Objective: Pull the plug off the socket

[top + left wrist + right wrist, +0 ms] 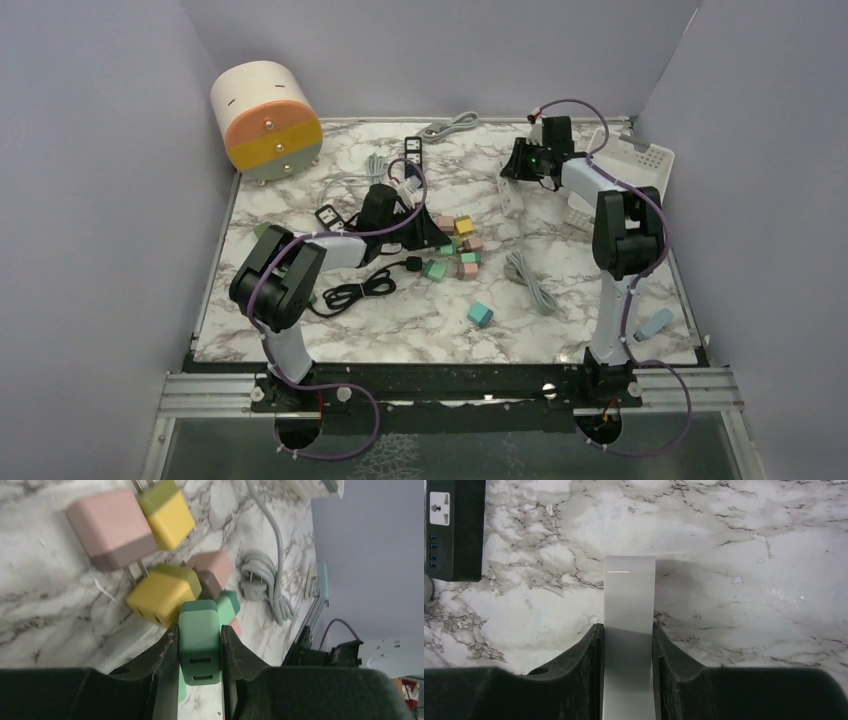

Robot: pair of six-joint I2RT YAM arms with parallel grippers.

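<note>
At the centre of the worktop (pixel 420 330), the left gripper (pixel 440 238) is closed on a green charger plug (pixel 200 650). Both fingers press the plug's flat sides. The plug's two USB ports face the wrist camera; its prongs are not visible.

In the left wrist view:
- A yellow charger (pixel 160 592) touches the green charger plug at 11 o'clock.
- A pink charger (pixel 212 570) lies just beyond at 12 o'clock.
- A larger pink charger (pixel 110 527) and a second yellow charger (pixel 167 512) lie side by side at 10 to 11 o'clock.
- A coiled grey cable (pixel 265 575) lies at 2 o'clock.

In the top view, the right gripper (pixel 517 180) is at 1 o'clock from the worktop centre. It is clamped on a white socket strip (pixel 630 595), which extends straight out beyond the fingertips above the marble. No plug is visible on the face shown. A black power strip (pixel 454 530) lies flat at 10 o'clock in the right wrist view.

The green charger plug and the white socket strip are well apart, each held by its own gripper.
</note>
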